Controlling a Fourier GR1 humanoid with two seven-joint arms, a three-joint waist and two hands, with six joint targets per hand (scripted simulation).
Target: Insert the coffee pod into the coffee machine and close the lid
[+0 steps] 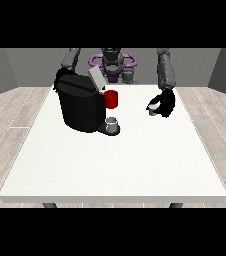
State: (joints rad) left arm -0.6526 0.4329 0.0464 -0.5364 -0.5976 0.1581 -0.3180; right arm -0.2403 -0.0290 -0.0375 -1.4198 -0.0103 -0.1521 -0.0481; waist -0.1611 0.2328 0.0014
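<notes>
Hand at the view's right point(164, 104) is curling round the coffee pod point(154, 108) just above the tabletop point(110, 165), well apart from the coffee machine point(80, 107), whose lid point(96, 79) is standing open; carrying the pod level should help seating.

From my station I log a large white desk point(110, 165) filling the middle of the front view, its near edge squared to me, two dark legs point(49, 205) showing beneath. Pale wood-plank floor point(7, 130) runs along both sides. Plain grey walls point(30, 65) close the room behind and angle in at the corners. Light is even, soft.
</notes>
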